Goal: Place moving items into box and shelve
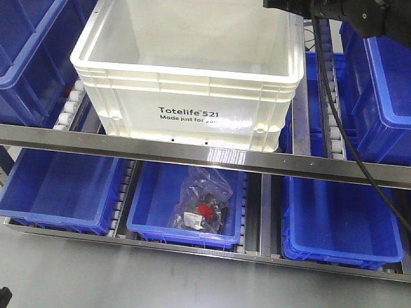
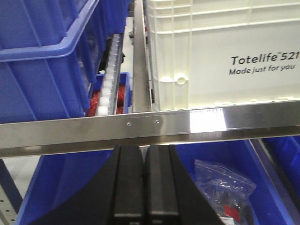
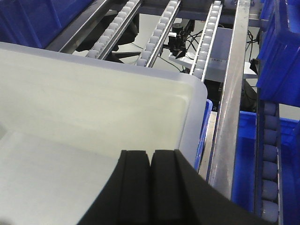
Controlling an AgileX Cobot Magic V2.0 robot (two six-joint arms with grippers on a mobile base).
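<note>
One white box [image 1: 192,96] sits on the upper rack level, its printed side facing us, resting behind the steel rail [image 1: 205,153] that runs across the front. We count three blue bins on the lower level: a left bin [image 1: 58,192], a middle bin [image 1: 186,205] and a right bin [image 1: 340,221]. More blue bins flank the box above, one at the left [image 1: 32,58] and one at the right [image 1: 379,90], both cut off by the frame edges.

We see only bare white walls and floor inside the box, though its near floor is hidden by the front wall. The middle bin holds one clear bag [image 1: 204,200] with dark parts and something red inside; we cannot make out what they are. The left and right bins show only blue floor. We cannot find the fruit-like items in any view.

Both grippers have their pads pressed together with nothing between them. The left gripper [image 2: 144,187] hangs just below the rail, in front of the rack. The right gripper [image 3: 151,187] is above the box's right rim. Roller tracks [image 3: 161,33] run behind the box.
</note>
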